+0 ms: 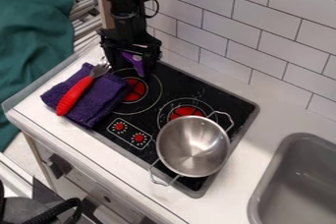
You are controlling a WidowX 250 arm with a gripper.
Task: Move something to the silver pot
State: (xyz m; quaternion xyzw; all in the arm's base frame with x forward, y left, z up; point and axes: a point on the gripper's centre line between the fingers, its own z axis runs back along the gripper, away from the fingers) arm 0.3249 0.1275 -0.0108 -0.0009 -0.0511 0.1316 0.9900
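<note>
The black gripper (133, 66) hangs low over the back left corner of the black stove, just beyond the left burner. A small purple object (134, 62) shows at the gripper, partly hidden by it; whether it is held cannot be made out. The silver pot (193, 145), with two wire handles, sits upright on the right front part of the stove, and its inside looks empty. A folded purple cloth (103, 101) lies at the stove's left edge, with a red-handled fork (75, 95) on top, tines toward the gripper.
Red burners (134, 90) and two red knobs mark the stove top (154, 107). A white tiled wall (223, 36) runs behind it. A grey sink (295, 181) is at the lower right, and a green cloth (33, 36) hangs at the far left.
</note>
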